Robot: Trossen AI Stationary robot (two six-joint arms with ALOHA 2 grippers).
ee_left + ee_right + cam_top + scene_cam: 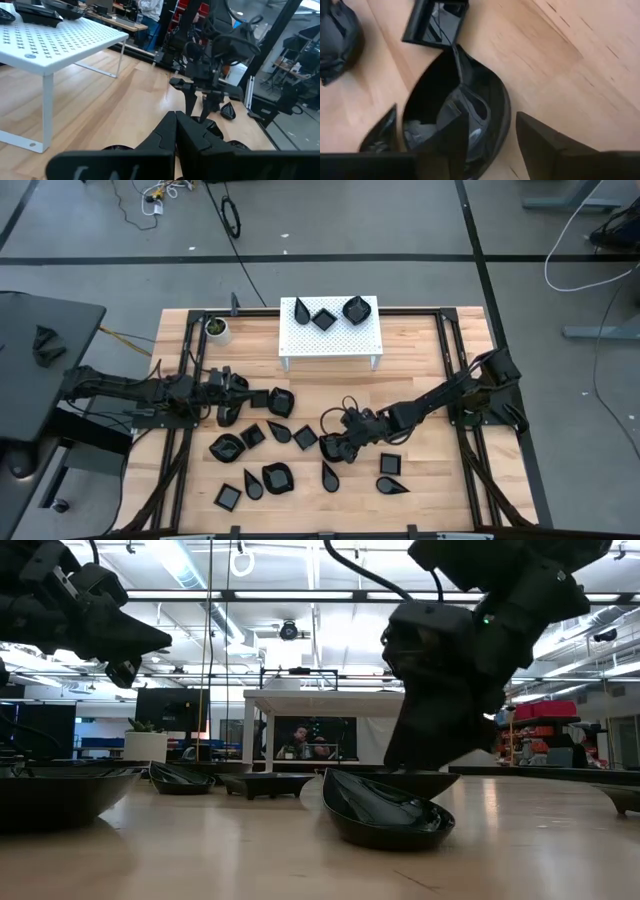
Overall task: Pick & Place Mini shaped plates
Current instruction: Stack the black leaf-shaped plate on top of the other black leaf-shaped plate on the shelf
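Observation:
Several glossy black mini plates lie on the wooden table, and three more sit on the white perforated stand. My right gripper is open and low over a shell-shaped plate at the table's middle. One finger is inside the dish and the other outside its rim. The plate rests on the table by its underside. My left gripper is shut and empty. It hangs above the plates at the table's left. My right gripper comes at the shell-shaped plate from above. One finger is down inside the bowl near its wide end and the other is outside the rim. I cannot tell whether either finger touches the plate.
A square plate lies just beyond the shell-shaped plate's tip, another shell-shaped one to one side, and a teardrop close beside the inner finger. A white cup with a plant stands at the far left. Black frame rails run along both table sides.

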